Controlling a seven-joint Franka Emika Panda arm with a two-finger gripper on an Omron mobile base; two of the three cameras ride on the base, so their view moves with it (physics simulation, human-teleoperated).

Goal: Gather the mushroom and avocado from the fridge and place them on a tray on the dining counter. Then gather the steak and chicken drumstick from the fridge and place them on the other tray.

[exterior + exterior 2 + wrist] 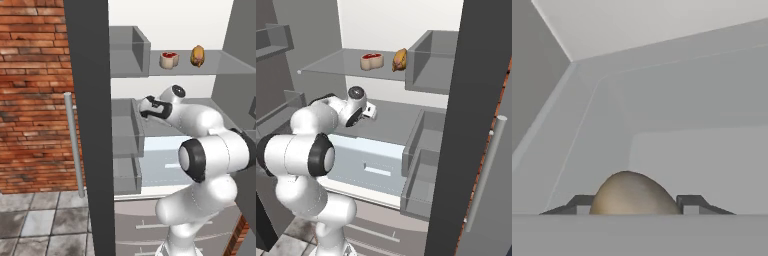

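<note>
- We see the fridge (pixel 90 125) open, with the arm reaching in over the middle shelf (pixel 391 122).
- In the hand view the gripper (pixel 634 202) stands partly closed, its two dark fingertips (pixel 689 201) pressed against either side of a rounded tan-brown object (pixel 634 195); we read this as a grip.
- We cannot tell what the object is; its colour is pale brown with a grey cast.
- The steak (pixel 169 59) and the chicken drumstick (pixel 198 56) sit side by side, slightly apart, on the upper glass shelf (pixel 225 64), above the arm.
</note>
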